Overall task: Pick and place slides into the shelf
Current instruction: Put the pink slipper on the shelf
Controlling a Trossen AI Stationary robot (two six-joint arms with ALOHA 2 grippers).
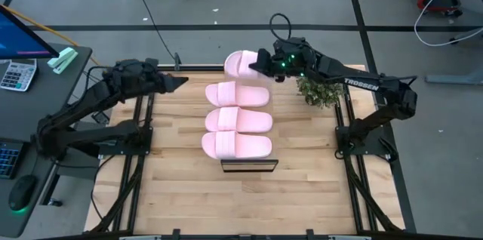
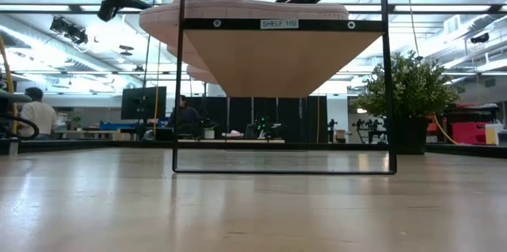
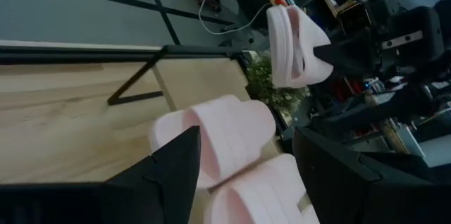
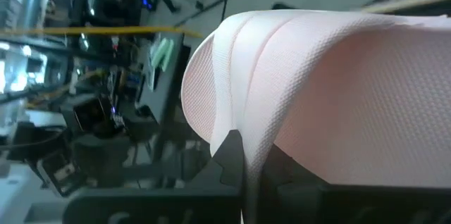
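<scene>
Three pale pink slides (image 1: 238, 119) lie side by side on the shelf (image 1: 249, 166), resting on their soles. The low view shows the shelf's wood panel (image 2: 277, 54) from below, inside its black frame. The fourth slide (image 1: 241, 63) is held by my right gripper (image 1: 263, 63) above the shelf's far end, and it also shows in the left wrist view (image 3: 292, 44). My left gripper (image 1: 183, 81) hangs open to the left of the shelf, level with the farthest resting slide (image 3: 218, 136), and touches nothing. My right gripper is shut on the fourth slide at the strap's edge nearer the table's right (image 1: 255, 63), coming level from the right. One dark finger (image 4: 232, 157) lies against the pink foam by the strap's edge (image 4: 282, 111); the other finger shows on the strap's other side. The slide is lifted clear and held roughly upright, sole down.
A small potted plant (image 1: 318, 89) stands on the table just right of the shelf's far end, under my right arm, and also shows in the low view (image 2: 412, 85). Bare tabletop (image 1: 189, 195) lies left, right and near of the shelf. People sit in the room behind (image 2: 36, 113).
</scene>
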